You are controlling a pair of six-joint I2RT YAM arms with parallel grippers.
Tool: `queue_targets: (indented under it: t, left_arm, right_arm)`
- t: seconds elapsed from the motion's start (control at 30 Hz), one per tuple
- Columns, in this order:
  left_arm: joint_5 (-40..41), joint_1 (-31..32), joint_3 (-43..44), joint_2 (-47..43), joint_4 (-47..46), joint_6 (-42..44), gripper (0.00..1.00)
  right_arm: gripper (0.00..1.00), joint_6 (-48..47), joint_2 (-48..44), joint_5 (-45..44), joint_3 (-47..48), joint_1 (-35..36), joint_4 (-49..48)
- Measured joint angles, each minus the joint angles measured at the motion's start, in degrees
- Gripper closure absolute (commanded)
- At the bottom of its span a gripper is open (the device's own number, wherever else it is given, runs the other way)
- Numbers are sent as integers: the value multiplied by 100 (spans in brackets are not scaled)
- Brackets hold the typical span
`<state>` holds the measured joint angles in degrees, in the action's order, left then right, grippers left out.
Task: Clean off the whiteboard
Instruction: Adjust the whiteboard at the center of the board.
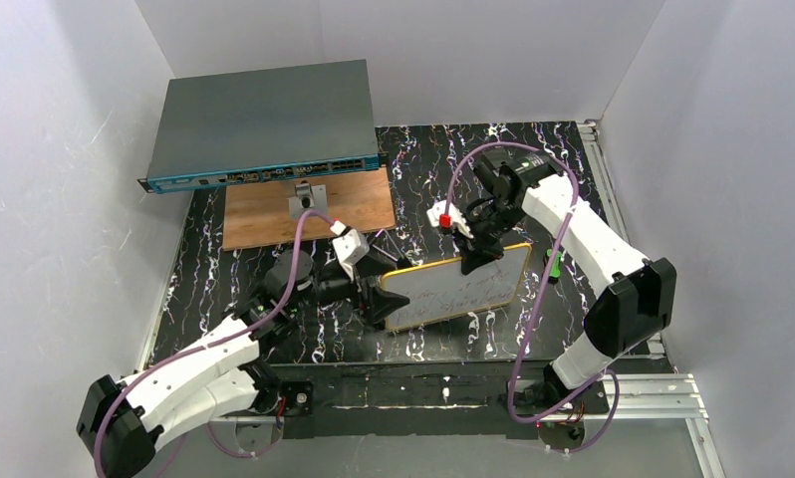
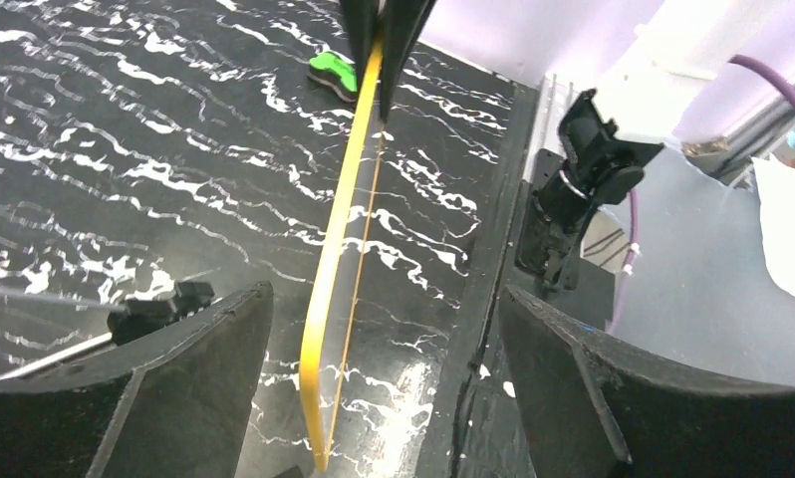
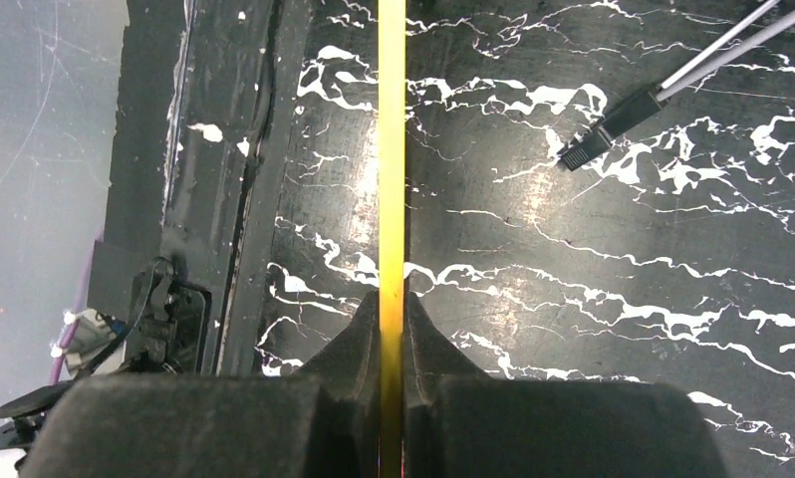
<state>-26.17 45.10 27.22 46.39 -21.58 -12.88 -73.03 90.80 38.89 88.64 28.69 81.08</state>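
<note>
A small whiteboard (image 1: 458, 289) with a yellow frame and handwriting on its face stands on edge, tilted, over the black marbled table. My right gripper (image 1: 473, 261) is shut on its top edge; in the right wrist view the two fingertips (image 3: 369, 329) pinch the yellow frame (image 3: 392, 149). My left gripper (image 1: 379, 294) is open at the board's left end. In the left wrist view the gripper (image 2: 384, 294) straddles the board's edge (image 2: 349, 229), and neither finger touches it. The green eraser shows clearly in the left wrist view.
A small green eraser (image 1: 552, 266) lies on the table right of the board and also shows in the left wrist view (image 2: 334, 72). A grey network switch (image 1: 264, 124) and a wooden board (image 1: 309, 209) sit at the back left. A cable plug (image 3: 585, 149) lies on the table.
</note>
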Motion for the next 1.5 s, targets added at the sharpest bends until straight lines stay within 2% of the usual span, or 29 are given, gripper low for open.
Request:
queue_targets:
  t: [0.17, 0.37, 0.6, 0.77, 0.87, 0.9, 0.93, 1.0, 1.03, 1.13, 1.27, 1.37, 1.5]
  left_arm:
    - [-595, -39, 1102, 645, 866, 533, 18]
    - [-1375, -39, 2599, 1794, 2253, 1246, 29]
    - [-1626, -63, 3082, 2601, 3259, 1718, 43]
    - [-1639, -87, 3265, 2938, 3639, 1987, 63]
    - [-1622, -114, 3338, 3008, 3716, 2168, 92]
    - [-1582, -120, 3348, 3023, 3731, 2240, 94]
    - [-1561, -133, 3359, 3034, 3742, 2304, 93]
    - [-1508, -138, 3364, 3047, 3755, 2337, 77]
    - [-1506, -140, 3364, 3056, 3757, 2354, 73]
    - [-1469, -140, 3362, 3056, 3812, 2365, 71]
    - [-1449, -140, 3335, 3036, 3812, 2361, 82]
    - [-1445, -140, 3324, 3032, 3812, 2361, 100]
    - [-1322, -144, 3281, 3025, 3753, 2382, 100]
  right_arm:
    - [99, 44, 229, -232, 98, 234, 13]
    - [99, 155, 299, -348, 229, 361, 22]
    - [99, 264, 302, -407, 278, 369, 44]
    - [99, 297, 332, -422, 278, 361, 114]
    - [99, 317, 334, -400, 284, 339, 181]
    - [99, 365, 337, -374, 286, 339, 232]
    - [99, 404, 339, -339, 286, 337, 286]
    - [99, 494, 348, -310, 286, 337, 374]
    - [99, 496, 356, -315, 291, 334, 374]
    - [99, 413, 413, -385, 319, 330, 334]
    - [99, 382, 428, -387, 319, 330, 321]
    - [99, 402, 428, -398, 319, 332, 289]
    - [99, 538, 428, -409, 319, 332, 286]
